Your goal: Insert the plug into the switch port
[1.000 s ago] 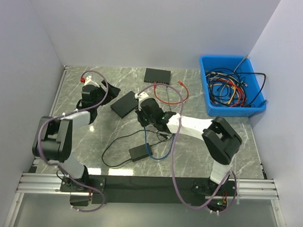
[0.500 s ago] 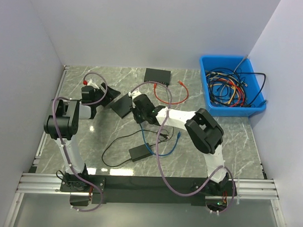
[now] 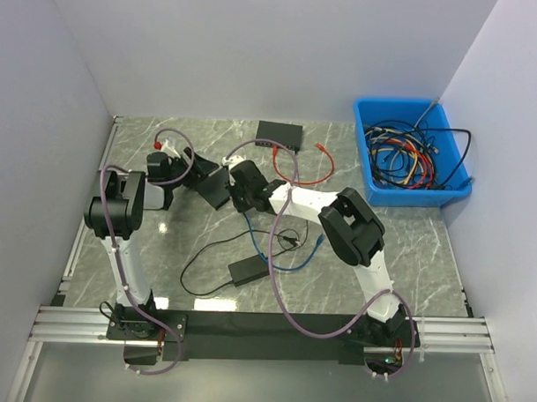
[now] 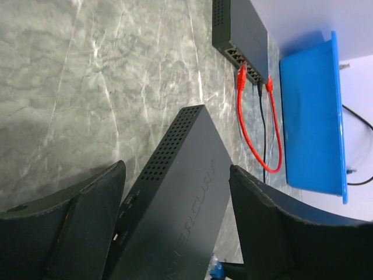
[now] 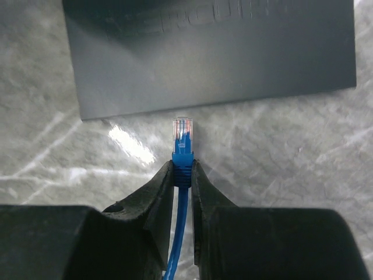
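Aligning: right end effector (image 5: pixel 182 169) clenched on plug (image 5: pixel 183 133), just short of switch (image 5: pixel 204 52).
Left end effector (image 4: pixel 175 169): straddles switch; cannot tell whether it grips.
Next: needs a port facing the plug.

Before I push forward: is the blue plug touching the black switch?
Apart. The right wrist view shows a strip of marble between the blue plug's clear tip and the black switch's near edge.

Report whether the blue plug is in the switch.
Out: the blue plug, pinched in the right gripper, sits short of the switch.
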Tool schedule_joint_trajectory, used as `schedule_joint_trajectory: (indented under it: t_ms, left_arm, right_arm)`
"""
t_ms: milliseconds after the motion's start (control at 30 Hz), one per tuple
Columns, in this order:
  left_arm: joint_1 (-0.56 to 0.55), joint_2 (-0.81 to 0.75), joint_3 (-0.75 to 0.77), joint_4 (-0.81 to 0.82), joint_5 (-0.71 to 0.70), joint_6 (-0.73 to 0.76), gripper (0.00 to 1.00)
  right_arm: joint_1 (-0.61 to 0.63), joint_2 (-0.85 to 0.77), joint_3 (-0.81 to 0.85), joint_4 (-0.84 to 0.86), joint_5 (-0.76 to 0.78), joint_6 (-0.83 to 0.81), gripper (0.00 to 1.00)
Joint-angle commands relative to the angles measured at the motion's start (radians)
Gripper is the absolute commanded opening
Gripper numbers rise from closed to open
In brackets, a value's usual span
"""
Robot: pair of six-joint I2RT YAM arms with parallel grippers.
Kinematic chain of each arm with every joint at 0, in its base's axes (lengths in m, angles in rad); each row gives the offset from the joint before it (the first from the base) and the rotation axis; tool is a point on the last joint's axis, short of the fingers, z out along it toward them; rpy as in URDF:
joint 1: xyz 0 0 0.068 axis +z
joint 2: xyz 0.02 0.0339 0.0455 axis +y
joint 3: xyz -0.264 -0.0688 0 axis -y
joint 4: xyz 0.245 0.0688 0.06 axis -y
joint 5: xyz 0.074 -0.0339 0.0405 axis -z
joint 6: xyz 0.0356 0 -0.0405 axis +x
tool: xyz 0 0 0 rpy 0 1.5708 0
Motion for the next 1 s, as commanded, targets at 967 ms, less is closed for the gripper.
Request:
schedule_joint_trajectory:
  t_ms: [967]
  left_arm:
    - [-0.011, 0.074, 0.07, 0.08, 0.122, 0.007, 0.77]
  right_arm:
    - [0.002, 0.082, 0.219, -0.108, -0.014, 0.029, 0.0]
